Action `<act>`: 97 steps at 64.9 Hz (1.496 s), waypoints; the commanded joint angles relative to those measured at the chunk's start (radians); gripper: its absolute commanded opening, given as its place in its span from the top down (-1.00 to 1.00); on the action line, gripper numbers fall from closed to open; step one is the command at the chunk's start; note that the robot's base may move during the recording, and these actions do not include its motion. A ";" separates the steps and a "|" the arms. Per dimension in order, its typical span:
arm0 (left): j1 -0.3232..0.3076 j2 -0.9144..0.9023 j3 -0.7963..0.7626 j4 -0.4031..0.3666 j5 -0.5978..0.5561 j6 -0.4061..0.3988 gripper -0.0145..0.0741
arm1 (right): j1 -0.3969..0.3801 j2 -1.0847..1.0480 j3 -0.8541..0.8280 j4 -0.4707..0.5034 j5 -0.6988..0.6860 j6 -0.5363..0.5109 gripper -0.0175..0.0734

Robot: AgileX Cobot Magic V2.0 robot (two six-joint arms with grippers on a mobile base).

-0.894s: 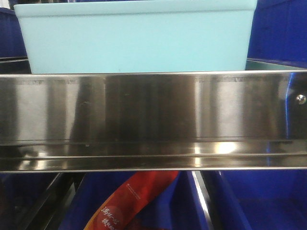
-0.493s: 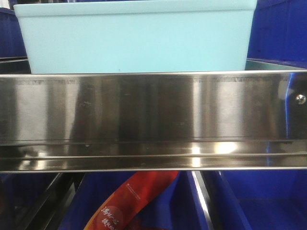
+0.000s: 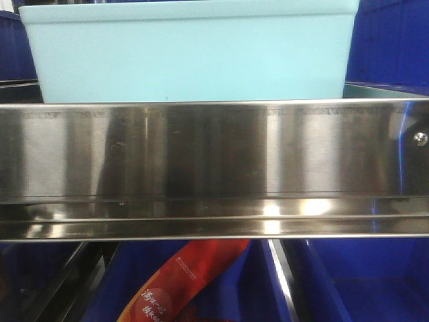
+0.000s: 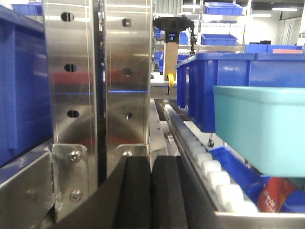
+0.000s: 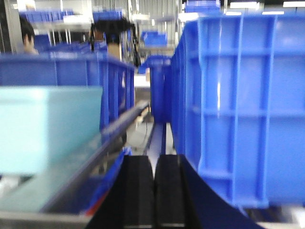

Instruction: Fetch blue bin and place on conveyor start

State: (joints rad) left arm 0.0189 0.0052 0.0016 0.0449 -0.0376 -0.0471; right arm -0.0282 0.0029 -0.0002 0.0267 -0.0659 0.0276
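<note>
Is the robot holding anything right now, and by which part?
Nothing is held. The left end effector and right end effector are both shut with nothing between their fingers; the blue bin stands ungripped.

Several blue bins [image 3: 188, 57], one steel rail [image 3: 201, 168], two pincers [image 4: 151, 191] [image 5: 154, 191].

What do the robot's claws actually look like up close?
Only the claws show. The left claw and right claw each have two matte black, blocky fingers with rounded tips, widening into a black base. No cables or markings show.
</note>
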 commanded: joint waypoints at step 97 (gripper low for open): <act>-0.115 0.968 -1.070 -0.393 0.607 0.201 0.92 | 0.165 1.000 -1.081 0.182 0.630 -0.128 0.98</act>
State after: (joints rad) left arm -0.0427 0.8757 -1.0070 -0.3576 0.5626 0.1399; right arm 0.0821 0.9288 -1.0333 0.2014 0.5850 -0.0857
